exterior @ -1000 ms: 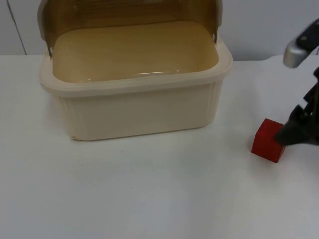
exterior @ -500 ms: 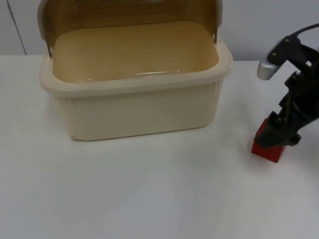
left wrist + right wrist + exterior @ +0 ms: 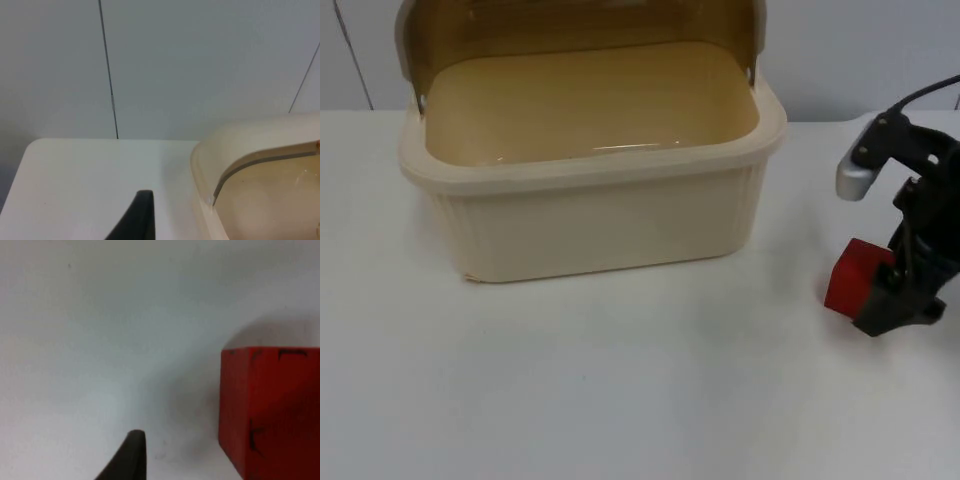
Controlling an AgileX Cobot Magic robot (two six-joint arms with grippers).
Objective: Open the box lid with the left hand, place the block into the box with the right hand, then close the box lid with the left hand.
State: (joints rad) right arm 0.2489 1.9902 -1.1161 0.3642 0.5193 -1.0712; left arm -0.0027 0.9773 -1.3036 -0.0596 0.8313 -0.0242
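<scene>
Straddling the red block (image 3: 851, 276), right gripper (image 3: 886, 300) jaws spread, not closed

The box (image 3: 590, 160) stands with its lid (image 3: 570, 28) tipped back against the wall (image 3: 860, 50), so its mouth is open from above. Bare table (image 3: 620, 380) runs in front of the box and between it and the block (image 3: 853, 280), where the right gripper (image 3: 900, 300) crowds the block's far side.
</scene>
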